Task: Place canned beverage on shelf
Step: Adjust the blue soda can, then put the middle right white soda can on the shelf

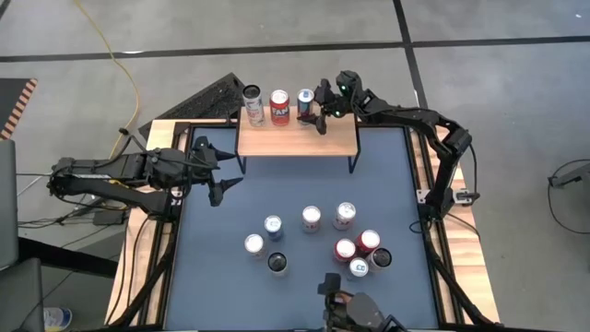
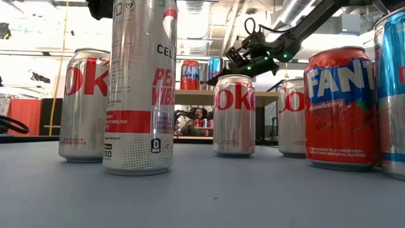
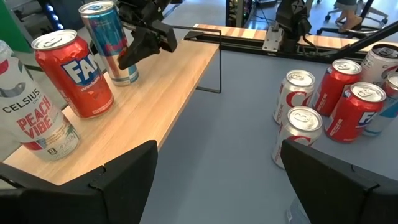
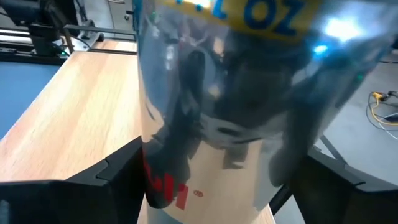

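three cans on shelf [image 1: 297,140] | blue can [image 1: 305,103] between right gripper [image 1: 321,108] fingers

White shelf can [image 3: 34,127], farthest along the shelf from the right gripper [image 3: 146,43]: read "CELSIUS" and "PEACH VIBE".
Red shelf can [image 3: 74,71], one place off from that gripper: showed "FA" in white letters.
Blue shelf can [image 4: 249,93], right at the gripper: showed "OZ" on a yellow band.
Tall white table can [image 2: 142,85]: read "CEL" and "PEA VIBE".
Silver table can [image 2: 234,114]: showed "oke" in red.
Red table can [image 2: 342,107]: read "FAN", "Strawberry", "STRAWBERRY FLAVORED SODA".
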Robot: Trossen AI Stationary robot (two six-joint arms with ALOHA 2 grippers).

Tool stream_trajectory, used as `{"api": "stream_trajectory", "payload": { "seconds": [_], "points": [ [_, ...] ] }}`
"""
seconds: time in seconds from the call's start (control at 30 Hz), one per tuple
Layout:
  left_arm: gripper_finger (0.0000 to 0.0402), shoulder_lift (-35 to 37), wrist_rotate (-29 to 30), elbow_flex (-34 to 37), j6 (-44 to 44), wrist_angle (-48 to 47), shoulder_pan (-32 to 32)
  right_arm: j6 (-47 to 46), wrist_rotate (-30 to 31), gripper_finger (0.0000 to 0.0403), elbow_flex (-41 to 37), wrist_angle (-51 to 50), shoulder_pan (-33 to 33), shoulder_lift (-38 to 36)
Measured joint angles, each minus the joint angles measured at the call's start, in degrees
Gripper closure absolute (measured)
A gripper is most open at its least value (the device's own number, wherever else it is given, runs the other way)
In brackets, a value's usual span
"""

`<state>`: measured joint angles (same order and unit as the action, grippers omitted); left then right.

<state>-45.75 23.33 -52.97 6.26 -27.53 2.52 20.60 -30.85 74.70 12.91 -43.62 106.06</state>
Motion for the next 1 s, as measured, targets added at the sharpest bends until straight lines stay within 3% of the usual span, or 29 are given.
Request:
{"api": "stream_trajectory", "payload": {
  "seconds": [0.3, 0.57, 0.7, 1.0],
  "points": [
    [0.0069, 0.01, 0.0, 0.0, 0.0, 0.01, 0.01, -0.78, 1.22, 0.0048, 0.02, -3.16, 0.0, -3.23],
    [0.0069, 0.01, -0.07, 0.0, -0.02, 0.0, 0.0, 1.65, 0.82, 0.0049, 0.03, -12.17, -0.77, -9.08],
    [0.0069, 0.01, -0.1, 0.0, -0.02, 0.0, 0.01, 2.91, 0.81, 0.0049, 0.02, -20.13, -0.81, -13.93],
    [0.0069, 0.0, -2.19, 0.0, -0.07, 0.02, 0.02, 0.58, 2.22, 0.0049, 0.03, -48.71, 1.03, -30.99]
  ]
}}
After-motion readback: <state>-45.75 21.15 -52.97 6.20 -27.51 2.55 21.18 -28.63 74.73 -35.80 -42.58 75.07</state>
